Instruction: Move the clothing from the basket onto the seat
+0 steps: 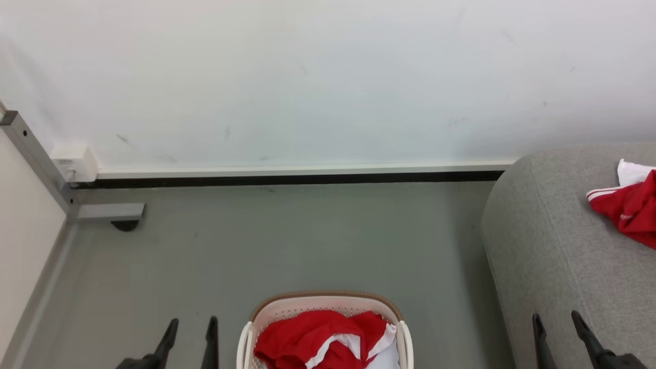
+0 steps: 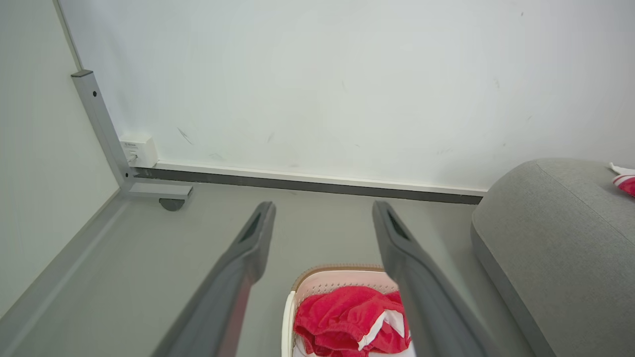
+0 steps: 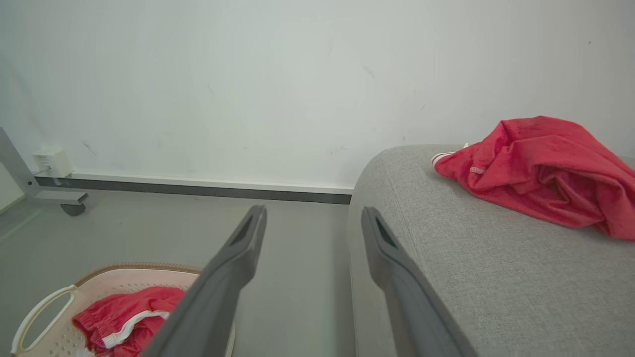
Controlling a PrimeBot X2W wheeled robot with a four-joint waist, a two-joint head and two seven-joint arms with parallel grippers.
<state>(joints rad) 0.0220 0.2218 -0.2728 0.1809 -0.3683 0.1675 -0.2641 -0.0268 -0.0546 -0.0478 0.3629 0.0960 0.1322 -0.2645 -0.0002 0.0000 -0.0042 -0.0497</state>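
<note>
Basket (image 1: 324, 297) cut off btm; clothing (image 1: 629, 209) on seat (image 1: 553, 256) cropped rt

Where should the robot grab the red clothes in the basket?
Pinch the raised fold atop the crumpled red-and-white fabric garment, coming straight down from above: the walls of the perforated white plastic basket block every side, and that hump probably sits highest.
</note>
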